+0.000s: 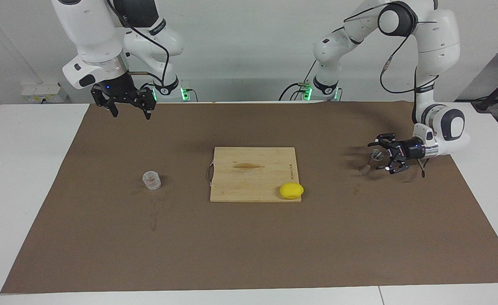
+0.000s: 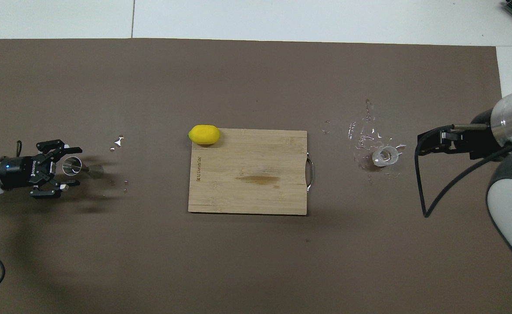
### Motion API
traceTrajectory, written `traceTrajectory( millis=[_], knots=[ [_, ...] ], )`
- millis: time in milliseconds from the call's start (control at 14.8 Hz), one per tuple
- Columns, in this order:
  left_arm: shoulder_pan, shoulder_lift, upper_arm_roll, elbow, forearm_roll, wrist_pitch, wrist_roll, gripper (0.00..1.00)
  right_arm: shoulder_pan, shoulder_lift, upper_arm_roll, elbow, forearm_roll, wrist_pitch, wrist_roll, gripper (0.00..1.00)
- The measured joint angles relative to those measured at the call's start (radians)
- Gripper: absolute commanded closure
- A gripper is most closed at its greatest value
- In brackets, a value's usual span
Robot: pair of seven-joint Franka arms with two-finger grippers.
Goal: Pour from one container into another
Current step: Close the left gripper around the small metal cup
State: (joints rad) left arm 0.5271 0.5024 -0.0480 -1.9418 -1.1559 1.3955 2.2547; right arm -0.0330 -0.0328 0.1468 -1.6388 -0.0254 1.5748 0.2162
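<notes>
The clear glass cup [image 1: 151, 180] stands upright on the brown mat toward the right arm's end; it also shows in the overhead view [image 2: 385, 157]. The metal jigger [image 1: 372, 160] stands on the mat toward the left arm's end, seen also from above [image 2: 72, 166]. My left gripper [image 1: 383, 154] is low and level with its open fingers on either side of the jigger's upper cone, with gaps showing from above [image 2: 70, 166]. My right gripper [image 1: 131, 113] is open and empty, raised high above the mat beside the cup [image 2: 425, 143].
A wooden cutting board [image 1: 249, 186] lies mid-table. A yellow lemon [image 1: 291, 190] sits on its corner farther from the robots, toward the left arm's end. Spilled water [image 2: 362, 135] lies around the cup, and a few drops [image 2: 117, 141] lie near the jigger.
</notes>
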Motion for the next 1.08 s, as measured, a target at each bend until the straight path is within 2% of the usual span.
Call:
traceTrajectory(
  millis=[135, 271, 406, 1083],
  knots=[
    [-0.001, 0.000, -0.001, 0.000, 0.000, 0.000, 0.006, 0.66, 0.000, 0.000, 0.000, 0.000, 0.000, 0.000, 0.000, 0.00],
    [-0.001, 0.000, -0.001, 0.000, 0.000, 0.001, 0.009, 0.76, 0.000, 0.000, 0.000, 0.000, 0.000, 0.000, 0.000, 0.01],
    [0.000, 0.000, -0.001, 0.002, -0.001, 0.001, 0.011, 0.79, 0.000, 0.000, 0.000, 0.000, 0.000, 0.000, 0.000, 0.00],
    [-0.056, 0.000, -0.011, 0.006, -0.014, -0.003, -0.030, 0.79, 0.000, 0.000, 0.000, 0.000, 0.000, 0.000, 0.000, 0.00]
  ],
)
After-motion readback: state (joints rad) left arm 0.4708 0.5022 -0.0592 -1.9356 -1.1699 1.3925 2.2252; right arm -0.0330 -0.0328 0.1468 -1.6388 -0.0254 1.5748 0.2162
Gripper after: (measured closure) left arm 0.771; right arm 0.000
